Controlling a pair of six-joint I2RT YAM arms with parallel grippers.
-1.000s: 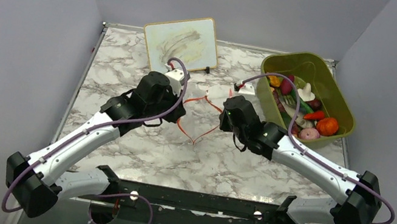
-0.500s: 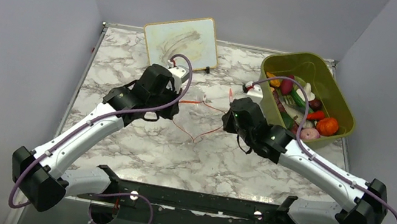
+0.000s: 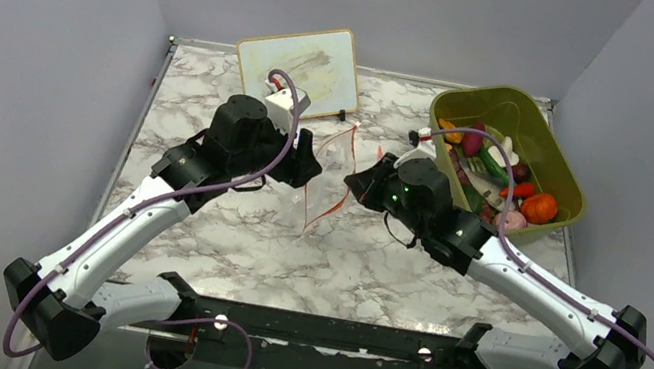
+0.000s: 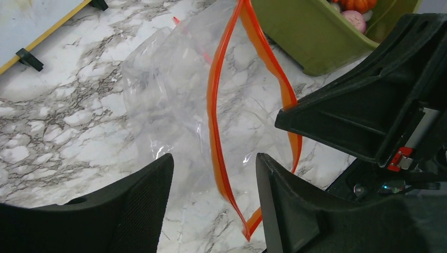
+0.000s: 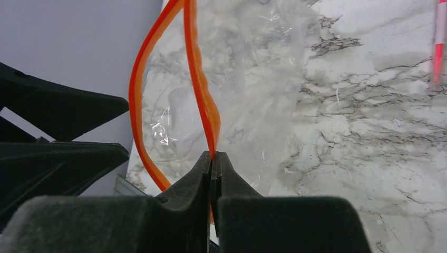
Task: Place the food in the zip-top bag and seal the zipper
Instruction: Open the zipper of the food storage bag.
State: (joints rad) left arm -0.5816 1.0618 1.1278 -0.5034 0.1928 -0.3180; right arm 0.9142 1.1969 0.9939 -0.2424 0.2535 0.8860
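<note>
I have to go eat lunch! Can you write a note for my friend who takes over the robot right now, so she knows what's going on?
Left pincer: open, the zipper running loose between its fingers.
Right pincer: shut on the zipper, holding the zip-top bag up by its mouth.
Food: all in the green bin; none seen in the bag.
Done: bag held up, mouth parted.
Left: put the food in, then seal the zipper.
</note>
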